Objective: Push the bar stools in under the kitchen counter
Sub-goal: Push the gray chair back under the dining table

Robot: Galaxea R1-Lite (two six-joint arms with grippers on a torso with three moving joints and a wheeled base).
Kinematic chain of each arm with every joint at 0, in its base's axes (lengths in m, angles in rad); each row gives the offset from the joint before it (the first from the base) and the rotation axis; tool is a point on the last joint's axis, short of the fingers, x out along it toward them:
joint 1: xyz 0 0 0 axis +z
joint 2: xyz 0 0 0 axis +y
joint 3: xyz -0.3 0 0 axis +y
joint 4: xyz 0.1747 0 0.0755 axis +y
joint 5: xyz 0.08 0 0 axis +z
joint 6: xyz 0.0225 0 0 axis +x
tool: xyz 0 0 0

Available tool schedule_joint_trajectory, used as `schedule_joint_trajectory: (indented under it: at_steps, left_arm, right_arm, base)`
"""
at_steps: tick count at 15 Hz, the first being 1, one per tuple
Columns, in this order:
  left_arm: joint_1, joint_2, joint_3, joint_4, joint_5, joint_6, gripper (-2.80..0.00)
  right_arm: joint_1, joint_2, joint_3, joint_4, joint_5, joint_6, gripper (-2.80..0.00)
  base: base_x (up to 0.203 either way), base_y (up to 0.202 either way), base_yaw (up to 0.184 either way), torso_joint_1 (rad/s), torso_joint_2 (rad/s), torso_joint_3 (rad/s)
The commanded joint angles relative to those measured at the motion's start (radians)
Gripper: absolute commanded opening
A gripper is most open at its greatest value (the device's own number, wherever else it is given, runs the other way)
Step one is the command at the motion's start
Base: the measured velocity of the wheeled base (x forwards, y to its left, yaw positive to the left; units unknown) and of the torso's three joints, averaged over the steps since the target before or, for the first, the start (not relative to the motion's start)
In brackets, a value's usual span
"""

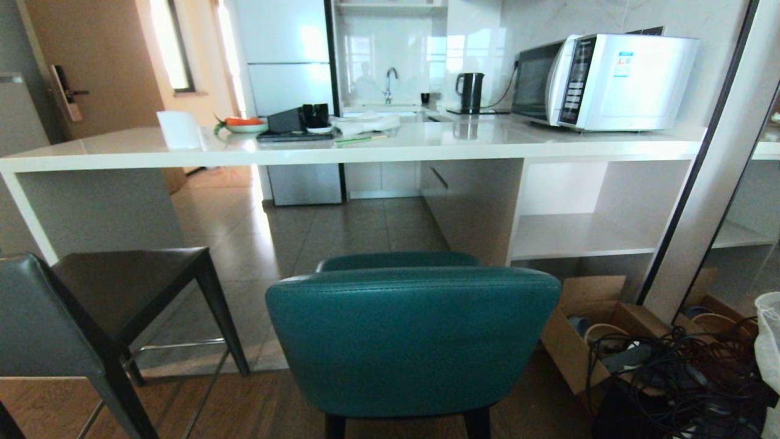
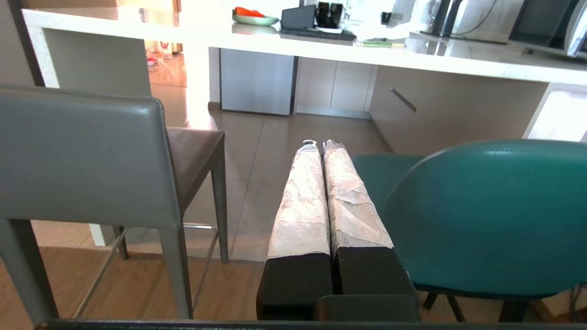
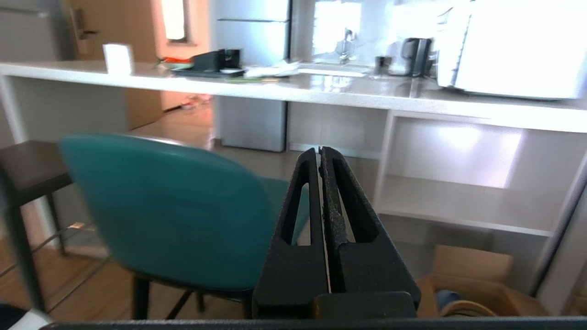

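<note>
Two bar stools stand on the near side of the counter point(image 1: 426, 143), both pulled out from it with open floor between their seats and the counter's front edge. The teal stool point(image 1: 413, 341) is in the middle of the head view, its curved back turned toward the robot and its seat facing the gap under the white top. The dark-grey stool point(image 1: 116, 292) stands just to the robot's left of it, apart from it, its square back nearest the camera and its chrome footrest point(image 1: 177, 346) showing between the legs; its seat points toward the slab end panel point(image 1: 27, 213).

Neither arm appears in the head view. In the left wrist view the left hand point(image 2: 319, 145) is fully closed, its two pale wrapped fingers point(image 2: 302, 201) pressed together with nothing between them; it hangs in the air between the two stools, the grey back on one side and the teal back on the other, touching neither. In the right wrist view the right hand point(image 3: 319, 151) also has its black fingers point(image 3: 293, 215) closed together and empty; it sits beside the teal stool's back on the side toward the open shelving point(image 1: 579, 235), and seems clear of it, though that picture is soft.

On the counter stand a microwave point(image 1: 603, 79), a black kettle point(image 1: 470, 92), a dish of red vegetables point(image 1: 244, 125) and a white cup point(image 1: 178, 129). A cardboard box point(image 1: 579, 335) and a tangle of black cables point(image 1: 676, 378) lie on the floor to the robot's right.
</note>
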Motion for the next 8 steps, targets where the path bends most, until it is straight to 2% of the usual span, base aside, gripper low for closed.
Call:
schedule_joint_trajectory:
  at_steps: [1, 2, 4, 6, 8]
  left_arm:
    - [-0.002, 0.0, 0.023, 0.003, -0.002, 0.002, -2.8]
    - [-0.013, -0.014, 0.058, -0.002, -0.006, 0.017, -2.8]
    - [-0.049, -0.038, 0.106, -0.021, -0.014, 0.095, -2.8]
    - [-0.048, -0.04, 0.102, -0.034, -0.084, 0.103, -2.8]
    - [-0.044, -0.058, 0.11, -0.034, -0.121, 0.103, -2.8]
  right_arm:
    - [-0.034, 0.002, -0.008, 0.006, -0.002, -0.002, -2.8]
    - [-0.044, 0.002, -0.012, 0.007, 0.003, -0.006, -2.8]
    - [-0.056, 0.002, -0.029, 0.009, -0.009, -0.008, -2.8]
    - [-0.077, 0.002, -0.055, 0.051, -0.058, -0.009, -2.8]
    - [-0.103, 0.002, -0.075, 0.073, -0.104, -0.006, -2.8]
  base:
    - [0.0, 0.0, 0.0, 0.0, 0.0, 0.0]
    - [0.0, 0.0, 0.0, 0.0, 0.0, 0.0]
    - [0.0, 0.0, 0.0, 0.0, 0.0, 0.0]
    - [0.0, 0.0, 0.0, 0.0, 0.0, 0.0]
    - [0.0, 0.0, 0.0, 0.0, 0.0, 0.0]
